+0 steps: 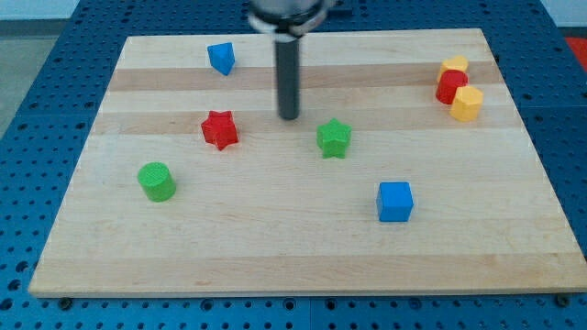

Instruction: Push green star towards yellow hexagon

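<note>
The green star (334,138) lies near the middle of the wooden board (275,247). My tip (289,117) stands just to the star's upper left, a short gap away, not touching it. The yellow hexagon (467,104) sits at the view's upper right, below a red block (450,86) and another yellow block (453,66) that touch in a cluster. The rod rises straight up to the view's top edge.
A red star (220,129) lies left of my tip. A green cylinder (157,181) is at the lower left. A blue block (221,58) is at the top left. A blue cube (395,201) sits below and right of the green star.
</note>
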Motion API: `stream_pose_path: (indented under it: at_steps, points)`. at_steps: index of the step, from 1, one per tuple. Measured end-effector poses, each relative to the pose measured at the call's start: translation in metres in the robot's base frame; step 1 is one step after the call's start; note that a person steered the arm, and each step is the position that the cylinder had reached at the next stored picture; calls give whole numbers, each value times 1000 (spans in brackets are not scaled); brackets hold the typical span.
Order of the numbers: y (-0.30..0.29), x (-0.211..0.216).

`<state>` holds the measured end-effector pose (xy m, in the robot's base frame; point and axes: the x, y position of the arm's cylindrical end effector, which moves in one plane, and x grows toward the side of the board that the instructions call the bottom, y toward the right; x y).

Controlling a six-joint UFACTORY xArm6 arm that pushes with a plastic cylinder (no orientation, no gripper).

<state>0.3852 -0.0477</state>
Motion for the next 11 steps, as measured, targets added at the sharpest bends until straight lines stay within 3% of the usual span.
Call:
stream_pose_path:
  at_steps: [1, 2, 4, 5, 7, 9, 10, 11]
  points:
    - [-11, 35]
    - [30, 49]
    - [165, 51]
    - [158, 51]
    - [140, 12]
    - [211, 43]
    - [197, 48]
    - [189, 81]
